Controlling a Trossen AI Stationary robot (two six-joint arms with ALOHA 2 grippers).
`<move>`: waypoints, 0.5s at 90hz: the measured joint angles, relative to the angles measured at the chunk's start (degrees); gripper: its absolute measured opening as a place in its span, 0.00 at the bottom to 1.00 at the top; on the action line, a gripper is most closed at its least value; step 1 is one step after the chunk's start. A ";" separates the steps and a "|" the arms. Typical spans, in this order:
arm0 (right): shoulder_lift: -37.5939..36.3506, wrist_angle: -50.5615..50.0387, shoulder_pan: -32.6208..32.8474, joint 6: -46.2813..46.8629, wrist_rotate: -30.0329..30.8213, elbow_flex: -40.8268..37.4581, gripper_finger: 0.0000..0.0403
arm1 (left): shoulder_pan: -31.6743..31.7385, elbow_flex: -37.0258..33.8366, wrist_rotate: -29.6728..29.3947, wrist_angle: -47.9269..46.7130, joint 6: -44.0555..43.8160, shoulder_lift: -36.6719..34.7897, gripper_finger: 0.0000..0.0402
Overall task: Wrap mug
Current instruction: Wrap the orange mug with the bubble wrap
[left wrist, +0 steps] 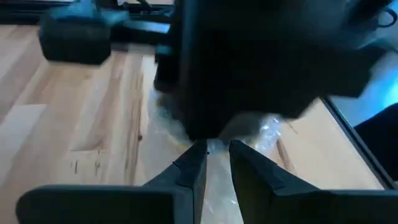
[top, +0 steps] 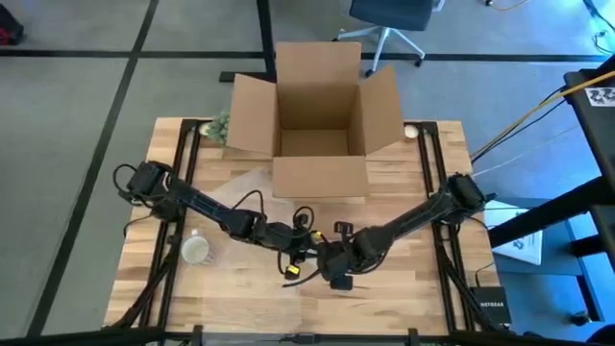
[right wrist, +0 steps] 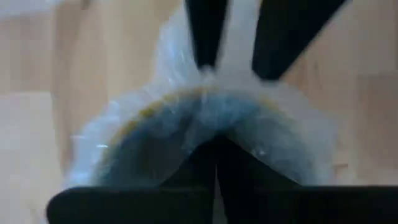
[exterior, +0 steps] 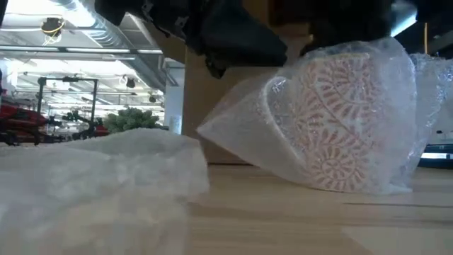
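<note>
**Mug halfway into its bubble wrap**

Crumpled bubble wrap (exterior: 99,170) lay nearest the low camera, loose on the table (top: 384,308). Behind it sat the patterned mug (exterior: 340,127), upright, mid-table near the front edge, already sheathed in wrap.

My right gripper (right wrist: 216,163) had its fingers pinched shut on the wrap at the mug's mouth. My left gripper (left wrist: 214,163) was just beside it, fingers nearly closed on a fold of wrap, I think.

Ceramic's rigid but breakable and slides inside slick plastic, so I'd hold the film, not the mug. A plain cup (top: 196,250) sat left, the open cardboard box (top: 317,115) far.
</note>
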 joint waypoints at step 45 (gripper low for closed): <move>-6.82 -8.90 1.11 -0.26 -2.31 8.83 0.00 | 0.00 -0.01 0.02 0.13 0.01 0.00 0.13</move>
